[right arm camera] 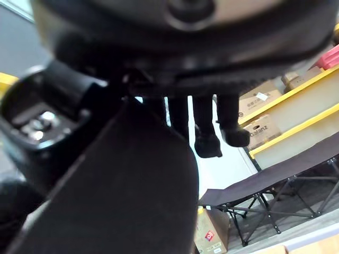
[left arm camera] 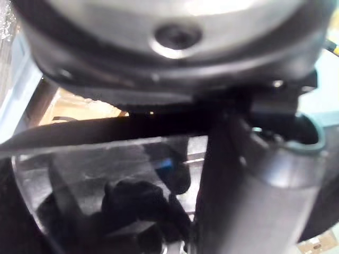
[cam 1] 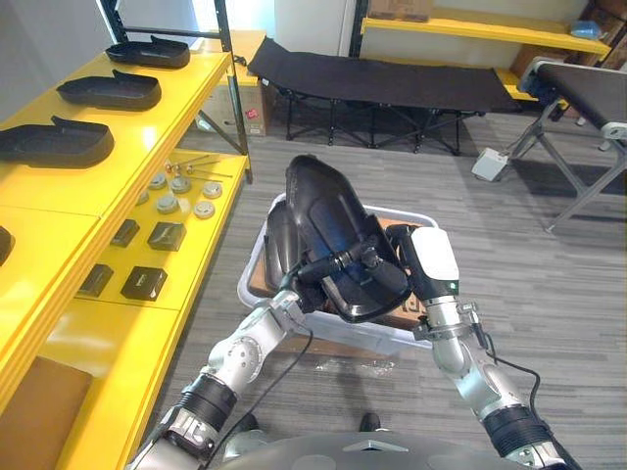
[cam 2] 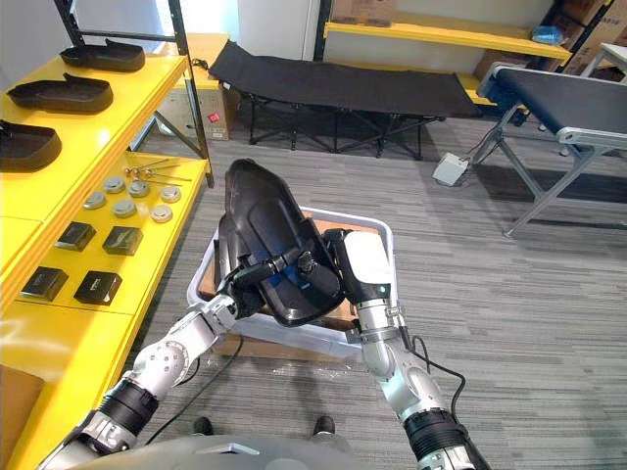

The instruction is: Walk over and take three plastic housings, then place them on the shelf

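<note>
Plastic housing [cam 1: 328, 211]: black, glossy, held nearly upright above the white bin [cam 1: 416, 217] on the floor, clear of its rim.

Left eye view: My left hand [cam 1: 338, 266] is closing round the housing's lower rim. My right hand [cam 1: 431, 257] bears on the right edge. Another dark housing [cam 1: 278, 240] stands in the bin just beside the held one. The yellow shelf [cam 1: 147, 137] lies to my left; its top level carries a row of three housings [cam 1: 110, 91], and the lower level holds metal discs [cam 1: 168, 204] and small black boxes [cam 1: 166, 235].

Right eye view: Same arrangement. A folding cot [cam 2: 343, 88] stands well beyond the bin.

Left wrist view: The rim crosses just under my palm, with the shiny inner face of the shell past it. The grasp is on the rim alone.

Right wrist view: My fingers [right arm camera: 204, 127] reach past the far side of the shell and my thumb sits on the near side, pinching the edge between them.

Hazards, as I judge them:
- Slip. The surface is smooth and both grasps are low on the rim, so the tall upper part may tip during the turn toward the shelf.
- Collision. The upright shell may strike the shelf edge or the housings already placed there if it is brought in too low.
- Snagging. Lowering again could catch the housing in the bin.
</note>
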Controlling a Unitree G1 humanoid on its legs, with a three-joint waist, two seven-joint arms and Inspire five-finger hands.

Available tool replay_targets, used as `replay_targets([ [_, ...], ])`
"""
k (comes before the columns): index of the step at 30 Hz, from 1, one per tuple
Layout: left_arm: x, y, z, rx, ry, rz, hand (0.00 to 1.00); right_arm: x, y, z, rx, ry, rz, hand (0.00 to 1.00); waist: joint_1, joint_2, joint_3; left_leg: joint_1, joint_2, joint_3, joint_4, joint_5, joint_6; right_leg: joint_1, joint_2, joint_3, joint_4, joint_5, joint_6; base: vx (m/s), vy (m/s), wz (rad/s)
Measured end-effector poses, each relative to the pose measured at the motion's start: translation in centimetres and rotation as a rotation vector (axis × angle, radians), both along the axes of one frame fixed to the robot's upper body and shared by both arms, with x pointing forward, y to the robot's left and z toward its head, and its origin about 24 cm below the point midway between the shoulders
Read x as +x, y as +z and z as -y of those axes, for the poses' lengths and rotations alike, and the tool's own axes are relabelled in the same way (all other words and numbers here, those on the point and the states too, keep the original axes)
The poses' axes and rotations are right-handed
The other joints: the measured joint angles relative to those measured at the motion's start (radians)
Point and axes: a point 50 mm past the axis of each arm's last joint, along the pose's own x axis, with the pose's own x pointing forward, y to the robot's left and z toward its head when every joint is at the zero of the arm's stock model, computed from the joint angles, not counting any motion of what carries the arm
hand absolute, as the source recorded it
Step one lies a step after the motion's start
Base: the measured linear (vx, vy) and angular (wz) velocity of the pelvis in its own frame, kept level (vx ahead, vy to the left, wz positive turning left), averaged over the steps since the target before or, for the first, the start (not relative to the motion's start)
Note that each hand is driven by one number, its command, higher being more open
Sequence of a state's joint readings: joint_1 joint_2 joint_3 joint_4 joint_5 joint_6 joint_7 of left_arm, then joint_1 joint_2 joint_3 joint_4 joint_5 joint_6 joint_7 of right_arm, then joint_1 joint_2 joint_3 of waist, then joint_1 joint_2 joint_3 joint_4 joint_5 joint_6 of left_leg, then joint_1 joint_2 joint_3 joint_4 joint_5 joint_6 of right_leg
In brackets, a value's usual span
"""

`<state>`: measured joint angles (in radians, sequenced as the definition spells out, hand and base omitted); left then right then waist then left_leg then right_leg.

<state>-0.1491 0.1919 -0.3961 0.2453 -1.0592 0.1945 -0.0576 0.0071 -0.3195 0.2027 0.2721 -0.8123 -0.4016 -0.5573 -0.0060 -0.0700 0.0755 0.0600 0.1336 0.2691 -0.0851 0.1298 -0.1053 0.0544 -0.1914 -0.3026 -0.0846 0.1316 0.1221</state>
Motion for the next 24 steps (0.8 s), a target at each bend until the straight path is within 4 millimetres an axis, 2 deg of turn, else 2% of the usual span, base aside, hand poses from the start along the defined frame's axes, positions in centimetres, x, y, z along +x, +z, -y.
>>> replay_targets([
  [11, -0.1, -0.5, -0.2, 0.017, 0.014, -0.001, 0.00, -0.4, -0.4, -0.7, 0.012, 0.016, -0.015, 0.00, 0.000, -0.004, -0.003, 0.000, 0.001, -0.001, 0.000, -0.001, -0.002, 0.001, 0.000, -0.008, 0.000, -0.004, -0.006, 0.00, 0.000, 0.00],
  [12, -0.1, -0.5, -0.2, 0.016, 0.014, 0.002, 0.00, -0.4, -0.4, -0.7, 0.014, 0.015, -0.014, 1.00, 0.000, -0.005, -0.004, 0.000, 0.001, -0.001, 0.000, -0.001, -0.002, 0.001, 0.000, -0.008, 0.000, -0.003, -0.005, 0.00, 0.000, 0.00],
  [18, 0.2, -0.1, -0.4, 0.009, 0.063, 0.043, 0.00, -0.9, -0.6, -1.4, 0.104, 0.008, -0.007, 1.00, -0.003, -0.017, -0.017, 0.002, 0.001, 0.001, 0.001, -0.001, -0.002, 0.002, 0.000, -0.008, 0.000, 0.000, -0.001, 0.00, 0.000, 0.00],
  [21, 0.6, 0.5, -0.7, 0.016, 0.137, 0.094, 0.00, -1.0, -0.6, -2.3, 0.174, 0.003, 0.002, 1.00, 0.000, -0.022, -0.022, 0.004, 0.001, 0.001, 0.001, -0.001, -0.002, 0.004, 0.001, -0.009, 0.000, 0.000, -0.001, 0.00, 0.000, 0.00],
  [24, 0.6, 1.7, -1.8, 0.076, 0.259, 0.193, 0.00, -1.2, 0.4, -3.0, 0.244, 0.010, 0.035, 1.00, -0.001, -0.015, -0.026, 0.006, 0.001, 0.002, 0.001, -0.002, -0.002, 0.004, 0.001, -0.009, 0.000, -0.004, -0.007, 0.00, 0.000, 0.00],
])
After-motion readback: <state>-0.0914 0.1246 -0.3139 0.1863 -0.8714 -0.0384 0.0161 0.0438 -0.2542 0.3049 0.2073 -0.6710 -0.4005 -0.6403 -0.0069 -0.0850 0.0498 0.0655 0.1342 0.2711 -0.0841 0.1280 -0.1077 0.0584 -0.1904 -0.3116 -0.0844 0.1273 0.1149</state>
